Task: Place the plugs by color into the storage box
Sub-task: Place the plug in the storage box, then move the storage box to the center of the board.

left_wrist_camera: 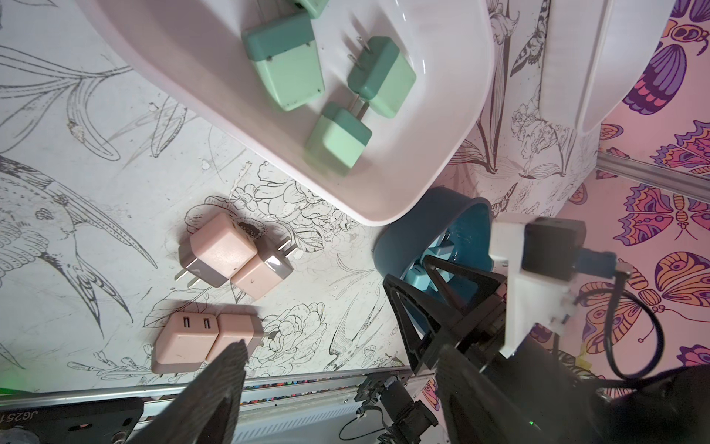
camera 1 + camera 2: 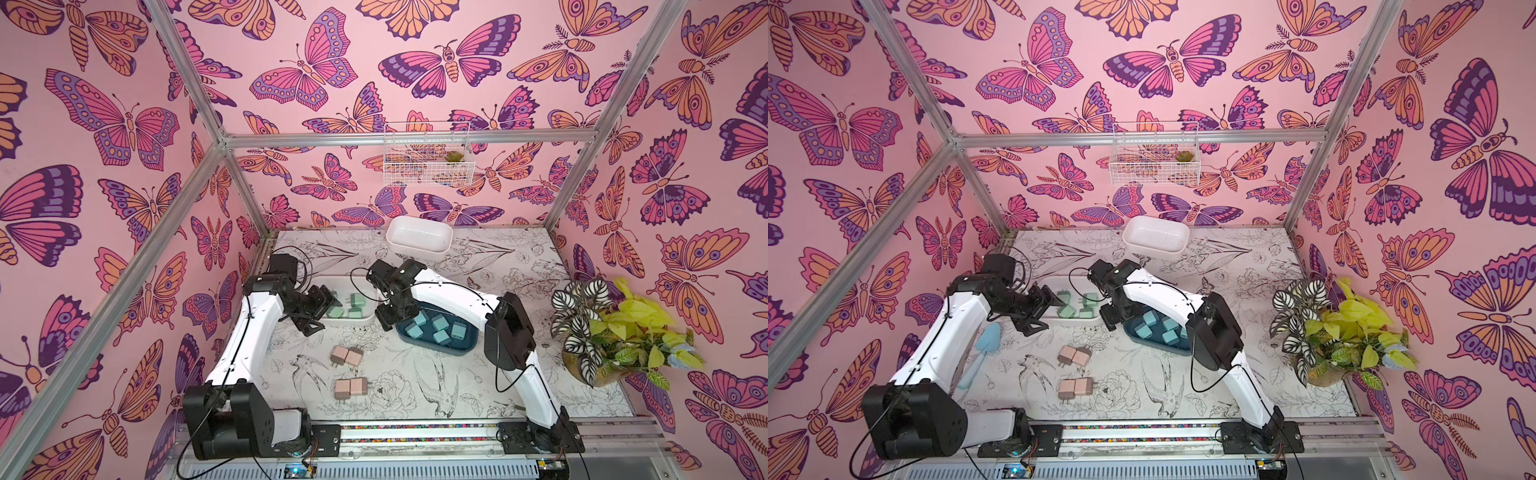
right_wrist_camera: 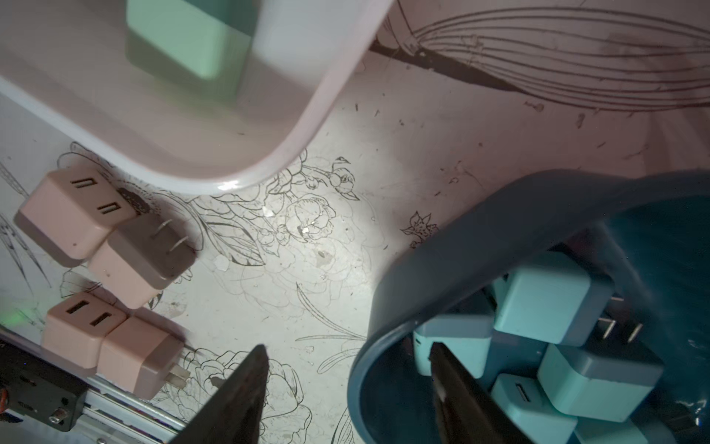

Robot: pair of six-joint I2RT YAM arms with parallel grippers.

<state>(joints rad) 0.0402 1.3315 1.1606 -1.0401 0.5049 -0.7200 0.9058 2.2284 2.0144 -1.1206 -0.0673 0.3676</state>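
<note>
Four squarish matte pink plugs [image 2: 340,354] on floral-print table [image 2: 415,374]; left gripper [image 1: 340,348] gapes empty, right gripper [image 3: 347,348] gapes astride blue tray [image 3: 442,238] rim.

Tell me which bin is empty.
The far white bin by the back wall; the nearer white bin holds green plugs, the blue bin teal plugs.

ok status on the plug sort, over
Left end effector, right end effector open, empty. Four pink plugs on table. Green plugs, teal plugs sorted. Nothing blocking.
</note>
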